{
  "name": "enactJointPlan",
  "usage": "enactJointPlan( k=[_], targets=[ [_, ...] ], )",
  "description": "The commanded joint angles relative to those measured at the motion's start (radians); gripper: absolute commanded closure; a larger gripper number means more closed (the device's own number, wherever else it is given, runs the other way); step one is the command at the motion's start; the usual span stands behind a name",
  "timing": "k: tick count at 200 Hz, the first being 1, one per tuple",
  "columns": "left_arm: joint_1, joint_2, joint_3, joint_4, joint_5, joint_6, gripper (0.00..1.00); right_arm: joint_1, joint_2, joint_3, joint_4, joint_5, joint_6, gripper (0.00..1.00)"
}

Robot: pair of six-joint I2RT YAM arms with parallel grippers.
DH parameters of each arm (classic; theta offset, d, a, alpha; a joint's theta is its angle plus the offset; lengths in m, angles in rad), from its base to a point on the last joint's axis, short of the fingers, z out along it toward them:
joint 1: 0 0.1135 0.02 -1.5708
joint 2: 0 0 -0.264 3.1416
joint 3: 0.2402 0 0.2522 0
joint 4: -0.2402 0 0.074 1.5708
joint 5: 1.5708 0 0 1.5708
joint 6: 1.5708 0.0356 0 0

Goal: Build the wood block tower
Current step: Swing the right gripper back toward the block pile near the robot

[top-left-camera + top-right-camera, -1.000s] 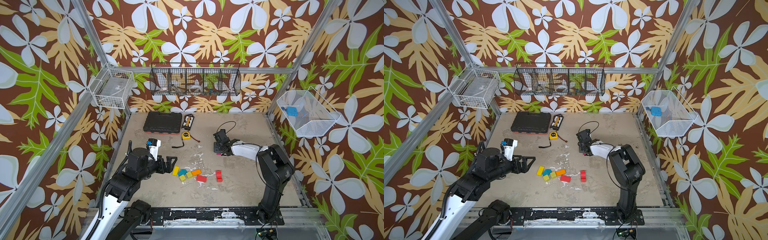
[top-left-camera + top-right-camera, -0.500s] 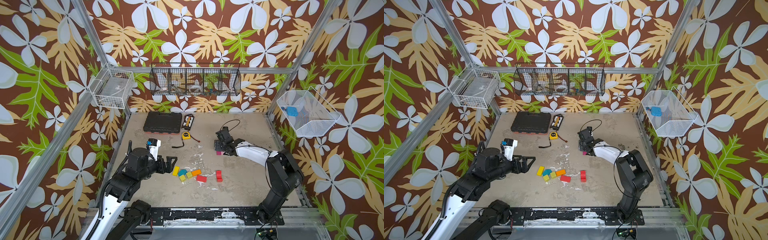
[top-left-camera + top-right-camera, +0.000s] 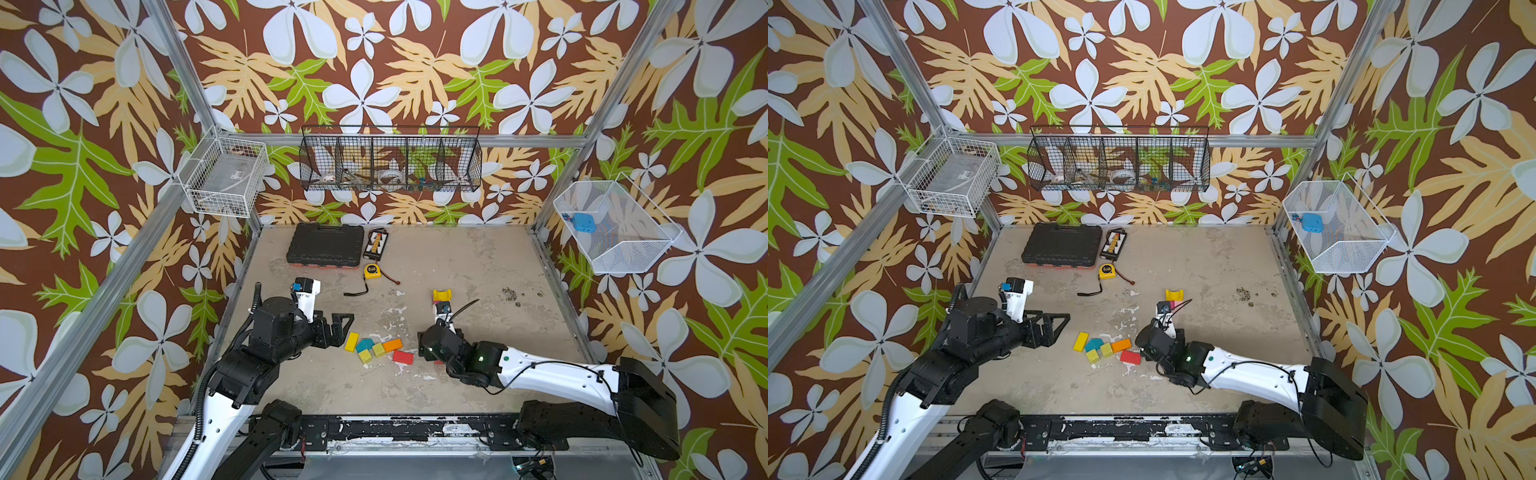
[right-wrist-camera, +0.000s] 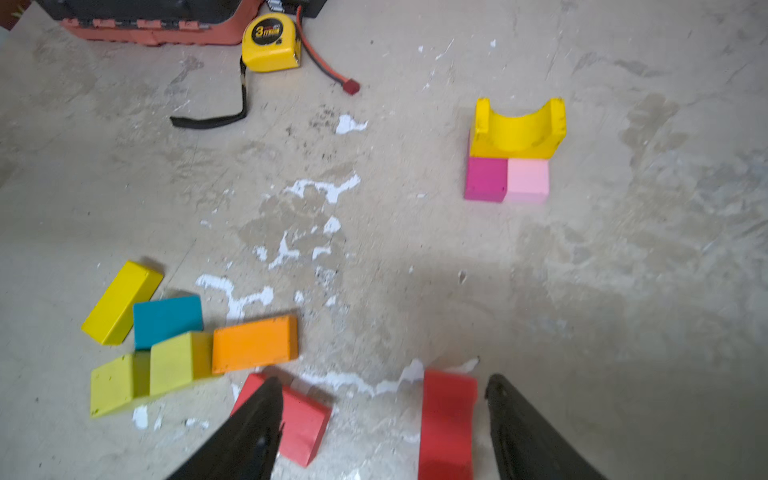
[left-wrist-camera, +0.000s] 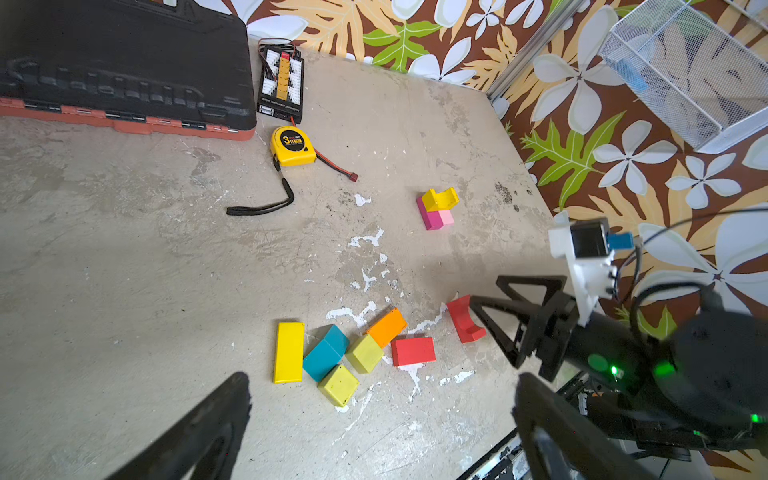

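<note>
Yellow arch (image 4: 517, 137) is placed now, so the right gripper (image 4: 382, 380) is back, jaws wide astride the red arch (image 4: 446, 415), likely next; left gripper (image 3: 340, 328) idles open.

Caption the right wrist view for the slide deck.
Open right gripper brackets the red arch; beyond, a yellow arch sits inverted on a magenta cube and a pink cube.

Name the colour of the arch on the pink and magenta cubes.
The arch is yellow; the right wrist view shows it best.
</note>
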Motion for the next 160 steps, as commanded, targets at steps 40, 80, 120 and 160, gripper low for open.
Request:
enactJointPlan(
  k=[40, 80, 120, 160],
  targets=[
    [-0.002, -0.007, 0.0, 0.017, -0.019, -0.002, 0.0, 0.171, 0.021, -0.056, -0.081, 0.126, 0.215, 0.23],
    [-0.002, -0.013, 0.0, 0.017, -0.02, -0.002, 0.0, 0.221, 0.077, -0.069, -0.147, 0.161, 0.283, 0.23],
    [-0.001, -0.012, 0.0, 0.018, -0.019, -0.002, 0.0, 0.225, 0.132, -0.11, -0.13, 0.118, 0.293, 0.23],
    [-0.002, -0.011, 0.0, 0.017, -0.019, -0.002, 0.0, 0.218, 0.194, -0.099, -0.204, 0.171, 0.323, 0.22]
  ],
)
